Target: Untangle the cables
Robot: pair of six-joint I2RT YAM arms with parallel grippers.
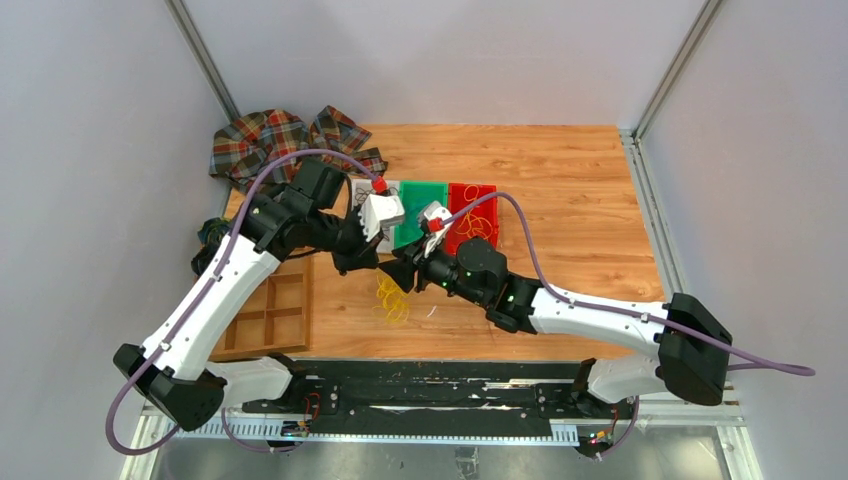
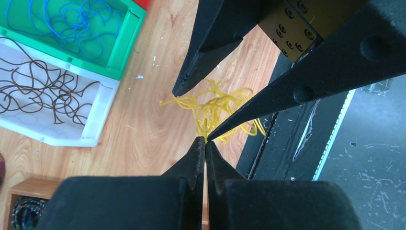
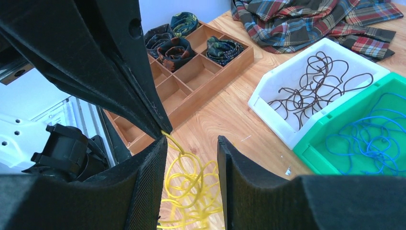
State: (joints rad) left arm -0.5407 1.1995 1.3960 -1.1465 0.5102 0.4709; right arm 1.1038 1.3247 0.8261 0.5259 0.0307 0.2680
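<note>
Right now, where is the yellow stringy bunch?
In the top view, the yellow cables hang from the left gripper above the wooden table near its front edge, just right of the wooden tray and on the robot's side of the green bin.

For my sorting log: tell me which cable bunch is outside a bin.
The yellow bunch hanging from the left gripper. The black bunch lies in the white bin, the blue bunch in the green bin, yellow loops in the red bin.
</note>
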